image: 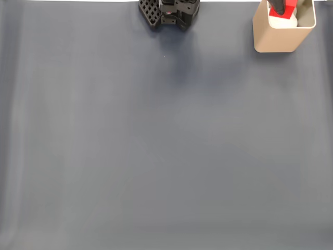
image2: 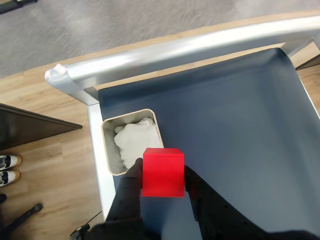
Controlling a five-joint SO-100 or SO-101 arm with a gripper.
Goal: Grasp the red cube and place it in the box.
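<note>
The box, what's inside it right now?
In the wrist view, the box holds crumpled white material; its floor is hidden beneath. The red cube, in the pincer, covers one corner.

Matte red cube [image2: 163, 172], smooth beige plastic-looking box [image2: 107, 150], crumpled white cloth [image2: 134, 141], dull dark mat [image2: 225, 115].

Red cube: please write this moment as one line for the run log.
claw: shut on red cube | position: above box | box: white stuff inside | release: not yet
</note>
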